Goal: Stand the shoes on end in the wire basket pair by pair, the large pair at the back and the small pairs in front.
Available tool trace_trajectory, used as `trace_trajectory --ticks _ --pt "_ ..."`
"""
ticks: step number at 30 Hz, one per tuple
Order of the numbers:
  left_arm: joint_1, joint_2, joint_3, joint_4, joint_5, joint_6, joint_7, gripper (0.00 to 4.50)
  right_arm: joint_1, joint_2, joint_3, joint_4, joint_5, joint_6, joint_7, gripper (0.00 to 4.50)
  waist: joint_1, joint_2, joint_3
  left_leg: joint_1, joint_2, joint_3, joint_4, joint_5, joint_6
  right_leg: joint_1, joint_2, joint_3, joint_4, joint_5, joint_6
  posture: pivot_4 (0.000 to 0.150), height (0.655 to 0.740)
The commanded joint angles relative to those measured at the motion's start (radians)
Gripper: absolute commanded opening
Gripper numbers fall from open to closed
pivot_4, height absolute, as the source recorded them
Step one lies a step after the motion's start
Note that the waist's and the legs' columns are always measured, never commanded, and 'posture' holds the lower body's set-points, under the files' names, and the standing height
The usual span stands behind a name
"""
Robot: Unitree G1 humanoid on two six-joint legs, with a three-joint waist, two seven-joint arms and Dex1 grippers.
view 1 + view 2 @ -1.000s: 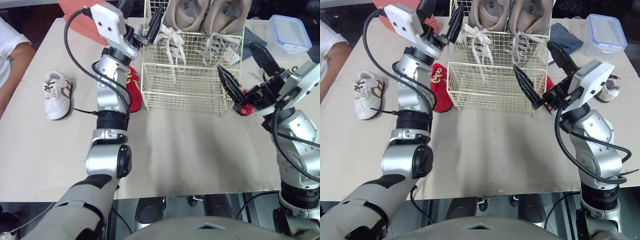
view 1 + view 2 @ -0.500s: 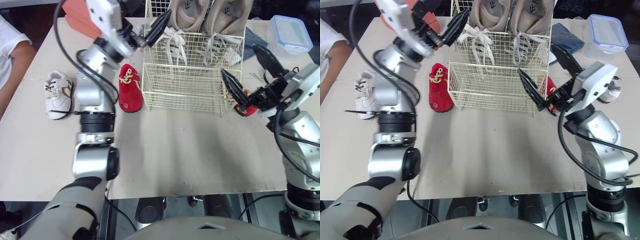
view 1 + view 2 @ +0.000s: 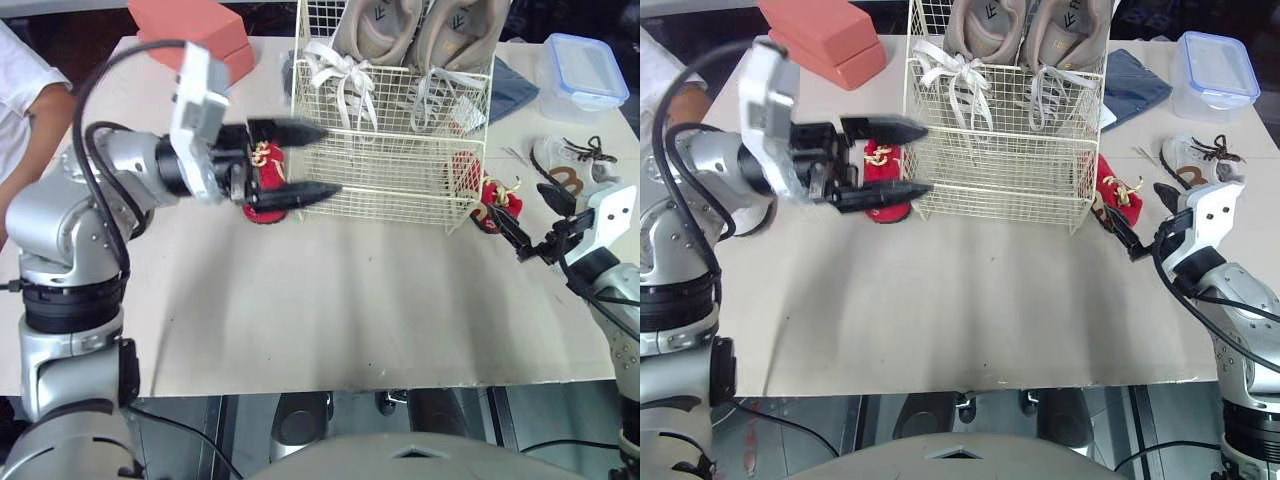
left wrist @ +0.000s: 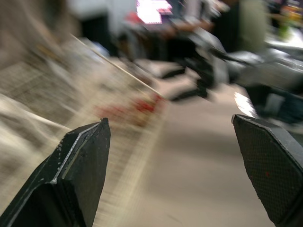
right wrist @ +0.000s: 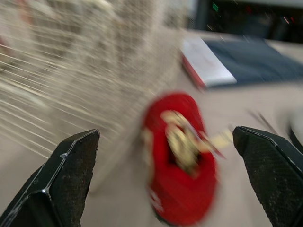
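The wire basket (image 3: 385, 170) stands at the table's back middle, with a large beige pair (image 3: 415, 40) on end in its rear part. One red shoe (image 3: 262, 160) lies by the basket's left side, partly behind my left gripper (image 3: 330, 158), which is open, points right and has its tips at the basket's front left corner. The other red shoe (image 5: 182, 184) lies at the basket's right corner. My right gripper (image 3: 1130, 200) is open, low over the table, just short of it. A white and brown shoe (image 3: 565, 170) lies further right.
A pink box (image 3: 190, 30) sits at the back left. A blue-lidded plastic container (image 3: 585, 65) and a dark blue cloth (image 3: 510, 85) are at the back right. A person's sleeve (image 3: 25, 70) shows at the far left. The table (image 3: 350, 300) in front of the basket is bare.
My left arm swung from the basket's top left corner to beside the left red shoe, pointing right. My right gripper dropped and drew back to the right red shoe.
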Motion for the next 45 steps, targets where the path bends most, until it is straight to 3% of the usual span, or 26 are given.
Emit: trace_trajectory --ticks 1,8,18,29,34,45 --pt "-0.003 0.024 0.004 -0.057 -0.029 0.046 0.018 4.46 -0.017 -0.018 -0.033 0.03 0.02 0.044 0.003 4.5 0.0 0.001 0.0 0.0 0.0 0.0 0.0 0.0 0.0 0.0 0.0 0.0 0.0 0.0 0.0 0.15 0.686" --pt "-0.033 0.009 -0.019 -0.08 -0.032 0.067 0.037 4.46 -0.087 -0.003 -0.014 0.158 0.017 0.078 0.027 4.5 0.0 0.002 0.0 0.0 0.0 0.0 0.0 0.0 0.0 0.0 0.0 0.001 0.0 0.0 -0.001 0.15 0.686" --pt "-0.045 0.03 -0.031 -0.103 -0.051 0.097 0.018 4.5 -0.108 0.017 0.006 0.171 0.013 0.05 0.074 0.1 0.0 0.004 0.0 0.001 0.0 0.001 0.0 0.0 0.0 0.0 0.0 0.001 0.0 0.0 0.0 0.15 0.686" --pt "-0.093 0.02 -0.066 -0.07 -0.037 0.093 0.001 4.5 -0.093 -0.016 -0.17 0.112 0.056 -0.103 0.113 0.04 0.001 0.007 0.001 0.0 -0.001 0.001 0.0 0.0 0.0 0.0 0.0 0.001 0.0 0.0 0.0 0.15 0.686" --pt "-0.115 0.04 -0.055 -0.017 0.011 0.058 -0.02 4.5 -0.165 -0.035 -0.24 0.006 0.189 -0.196 0.22 0.04 -0.003 0.007 0.002 0.002 -0.001 0.001 -0.001 0.0 0.0 0.0 0.001 0.002 0.0 0.0 0.0 0.15 0.686" --pt "-0.173 0.078 0.009 0.186 0.12 -0.105 -0.1 4.5 -0.271 -0.208 0.038 -0.154 0.105 -0.27 0.507 0.04 -0.015 0.009 0.002 0.004 0.0 0.003 -0.003 0.0 0.0 0.0 0.002 0.005 -0.001 0.0 0.001 0.15 0.686"
